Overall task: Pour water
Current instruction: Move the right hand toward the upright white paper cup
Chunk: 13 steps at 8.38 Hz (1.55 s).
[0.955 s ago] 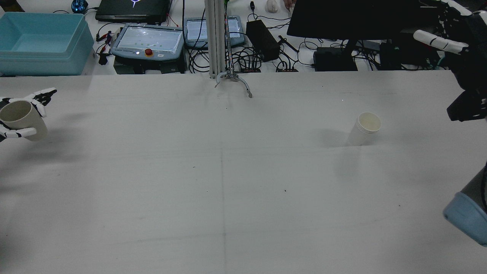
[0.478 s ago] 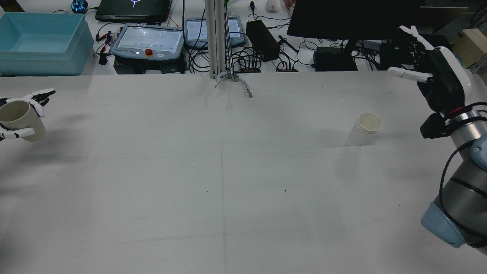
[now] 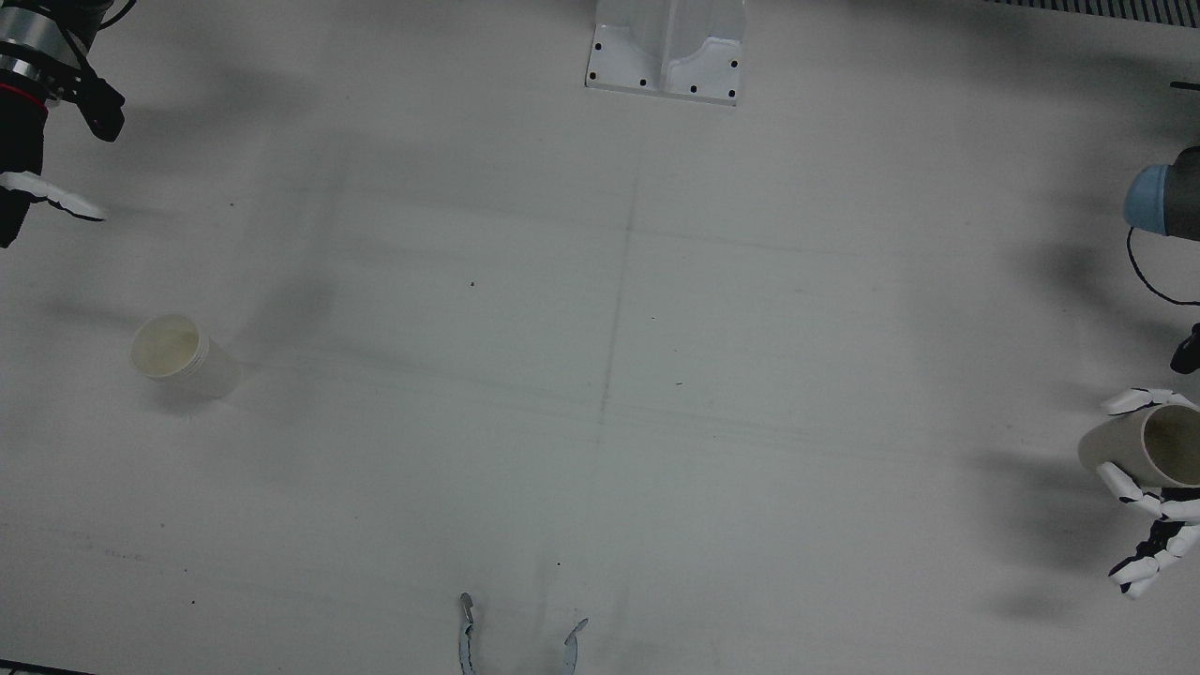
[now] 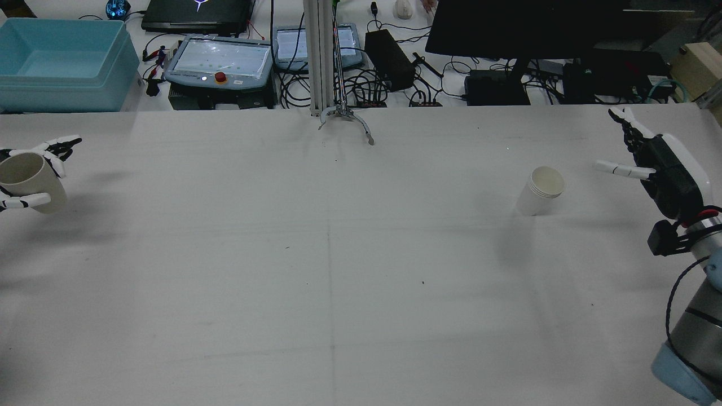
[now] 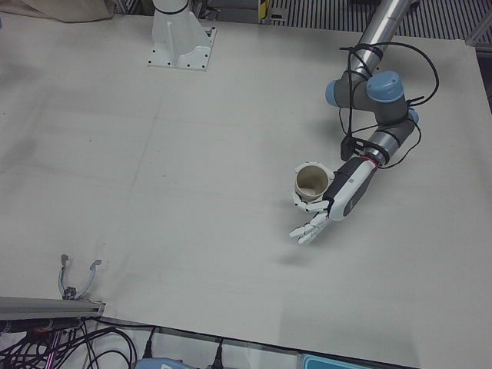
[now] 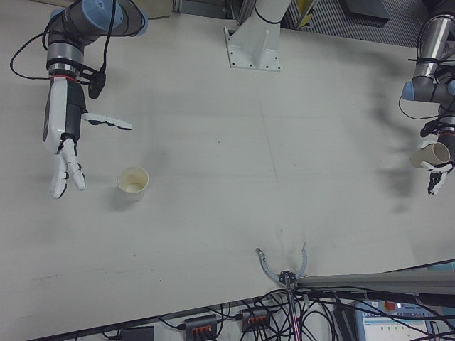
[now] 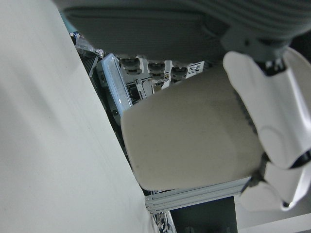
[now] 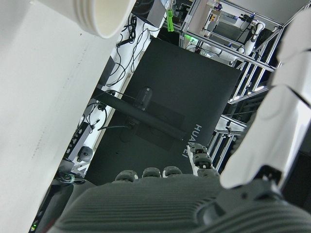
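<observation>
Your left hand (image 5: pixel 338 201) holds a beige paper cup (image 5: pixel 312 184) off the tabletop (image 4: pixel 338 270) at its far left edge, fingers (image 3: pixel 1120 482) wrapped round the cup's wall; the rear view cuts the hand off at the frame edge, so you see little more than the cup (image 4: pixel 27 180) and a few fingertips there. You cannot tell from any view whether that cup holds water. Your right hand (image 6: pixel 65 135) hovers with fingers spread wide and empty, just beside the white stack of cups (image 6: pixel 133 183) standing upright on your right half; the front view clips most of this hand (image 3: pixel 28 178). In the right hand view only the stack's rim (image 8: pixel 97 17) shows at the top corner
</observation>
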Motion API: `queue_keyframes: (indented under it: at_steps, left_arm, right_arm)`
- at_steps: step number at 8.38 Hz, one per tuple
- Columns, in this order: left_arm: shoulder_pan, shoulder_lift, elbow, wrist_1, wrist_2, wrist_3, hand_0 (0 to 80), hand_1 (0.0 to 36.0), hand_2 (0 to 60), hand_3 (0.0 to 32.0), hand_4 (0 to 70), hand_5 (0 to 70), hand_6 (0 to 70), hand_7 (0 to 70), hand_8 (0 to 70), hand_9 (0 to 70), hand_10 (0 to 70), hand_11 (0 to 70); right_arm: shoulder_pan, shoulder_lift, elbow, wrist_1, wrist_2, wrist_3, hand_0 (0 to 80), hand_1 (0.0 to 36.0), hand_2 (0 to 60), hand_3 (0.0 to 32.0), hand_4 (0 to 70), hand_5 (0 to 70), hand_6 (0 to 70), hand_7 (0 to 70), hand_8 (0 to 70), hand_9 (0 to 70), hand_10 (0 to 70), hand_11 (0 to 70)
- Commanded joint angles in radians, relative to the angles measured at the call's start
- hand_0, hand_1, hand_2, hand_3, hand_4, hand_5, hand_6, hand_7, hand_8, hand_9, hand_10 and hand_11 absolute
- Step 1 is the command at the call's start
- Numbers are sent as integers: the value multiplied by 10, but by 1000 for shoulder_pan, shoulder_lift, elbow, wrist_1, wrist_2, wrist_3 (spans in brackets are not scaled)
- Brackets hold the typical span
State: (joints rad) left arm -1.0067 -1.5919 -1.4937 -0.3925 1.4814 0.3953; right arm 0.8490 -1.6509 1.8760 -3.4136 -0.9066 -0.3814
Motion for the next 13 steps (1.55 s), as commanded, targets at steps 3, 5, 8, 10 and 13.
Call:
queue_keyframes:
  at_steps: [3,5,8,10,13]
  left_arm:
    - [0,4,1,0,0,-1,437,250,600,0,700,390,94,149,62,63,39,59]
    - [2,3,1,3,0,-1,434,240,600,0,700,386,93,150,62,63,38,57]
    - [2,1,3,4,0,0,439,238,600,0,700,385,92,148,61,62,38,57]
    - [0,4,4,0,0,-1,442,240,600,0,700,387,91,147,61,62,39,58]
    - [0,3,12,-5,0,-1,437,238,600,0,700,383,94,154,64,68,41,62]
  right_arm:
    - [-80,161,-271,251,63,4,468,155,108,0,0,84,0,0,0,0,0,0]
    - [-178,169,-351,255,191,140,460,144,108,0,0,78,0,0,0,0,0,0]
    - [-197,171,-376,255,221,188,459,143,115,0,0,64,0,0,0,0,0,0]
    - [-220,184,-394,255,222,180,456,139,119,0,0,69,0,0,0,0,0,0]
    - [-234,207,-422,255,222,187,460,149,136,0,0,81,0,0,0,0,0,0]
